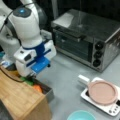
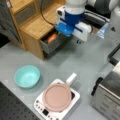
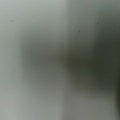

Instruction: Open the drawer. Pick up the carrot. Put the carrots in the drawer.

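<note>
Carrot: the carrot [image 1: 37, 88] lies inside the open drawer, orange against the dark tray; also seen in a front view [image 2: 52, 38], long axis running roughly along the drawer's depth.
Drawer: the drawer [image 1: 49, 93] stands pulled out from the cabinet [image 1: 20, 100]; its grey front shows in a front view [image 2: 51, 45].
Green thing: something green [image 1: 28, 80] lies in the drawer just behind the carrot, towards the hand.
Hand: the hand [image 1: 32, 74] hangs right over the drawer's back part, with the carrot just below and in front of it, towards a front view's bottom right. In a front view [image 2: 65, 30] it sits above the drawer's right end.
Hand state: the fingers are hidden behind the blue mount; they are wide open; cannot tell whether they touch the carrot.
Wrist view: a grey blur, nothing to make out.
</note>
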### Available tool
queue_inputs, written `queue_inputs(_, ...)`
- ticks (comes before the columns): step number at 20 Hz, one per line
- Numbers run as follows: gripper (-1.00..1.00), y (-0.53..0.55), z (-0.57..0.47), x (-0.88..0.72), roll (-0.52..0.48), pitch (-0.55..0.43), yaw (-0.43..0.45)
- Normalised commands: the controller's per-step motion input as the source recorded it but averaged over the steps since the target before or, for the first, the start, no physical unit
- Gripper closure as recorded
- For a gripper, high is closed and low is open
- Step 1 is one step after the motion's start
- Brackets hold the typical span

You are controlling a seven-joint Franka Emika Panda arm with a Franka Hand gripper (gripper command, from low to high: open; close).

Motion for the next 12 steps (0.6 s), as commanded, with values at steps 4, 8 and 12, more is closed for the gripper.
queue_inputs(4,-1.0,-0.18,0.06,0.04,-0.058,0.081,0.176)
queue_inputs(8,-1.0,-0.22,0.07,0.06,-0.062,0.083,0.179)
queue_inputs(12,-1.0,-0.26,0.07,0.09,-0.064,0.081,0.178)
